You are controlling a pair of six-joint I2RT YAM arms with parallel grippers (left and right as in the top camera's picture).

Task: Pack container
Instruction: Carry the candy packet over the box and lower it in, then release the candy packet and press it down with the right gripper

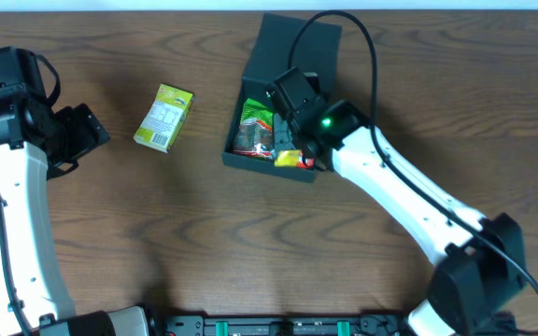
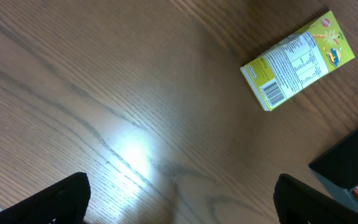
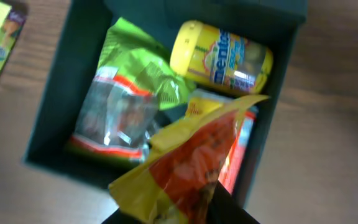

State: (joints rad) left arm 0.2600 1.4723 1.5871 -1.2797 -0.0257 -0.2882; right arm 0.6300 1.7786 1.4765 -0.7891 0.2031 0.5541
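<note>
Overhead: right gripper [image 1: 288, 149] hangs over the open container [image 1: 250, 164], mid-table; left gripper [image 1: 87, 131] sits well apart. Left wrist: its fingers [image 2: 55, 199] spread wide, empty, yellow-green carton [image 2: 297, 59] ahead. Right wrist: a yellow-orange packet [image 3: 185, 162] lies at the right gripper's tip, over the packed snacks [image 3: 123, 112]; whether it is gripped cannot be told. Best let it settle inside the walls before lifting away.

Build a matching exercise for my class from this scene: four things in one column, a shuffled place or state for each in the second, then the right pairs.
Column 1
1. yellow-green carton
2. green snack bag
3. flap lid
4. left claw

Column 2
A. open wide, holding nothing
B. inside the container
C. lying on the table, outside the container
D. folded back, open

Pairs: 1-C, 2-B, 3-D, 4-A
</note>
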